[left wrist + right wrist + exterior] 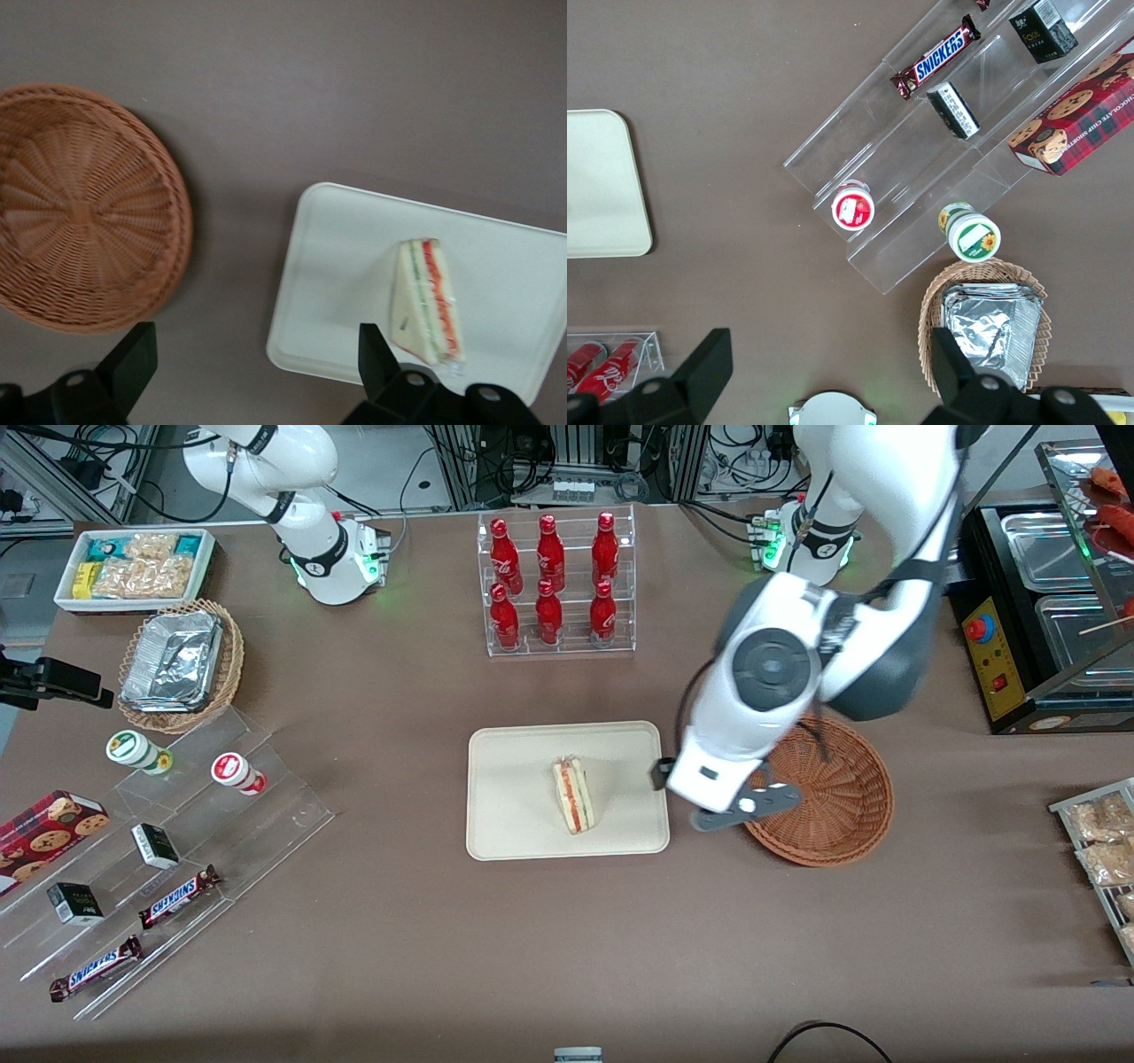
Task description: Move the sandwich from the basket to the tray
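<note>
The sandwich (573, 794), a pale bread wedge with red and green filling, lies on the cream tray (514, 815) at the table's middle; it also shows in the left wrist view (427, 301) on the tray (345, 266). The reddish-brown wicker basket (837, 797) stands empty beside the tray, toward the working arm's end; it shows too in the wrist view (80, 208). My left gripper (722, 806) hangs above the table between tray and basket. It is open and empty, its fingertips (135, 352) wide apart.
A clear rack of red bottles (554, 584) stands farther from the front camera than the tray. A tan basket with foil containers (177, 660), a white snack bin (133, 567) and clear tiers with snack bars (168, 868) lie toward the parked arm's end. A black appliance (1045, 620) stands at the working arm's end.
</note>
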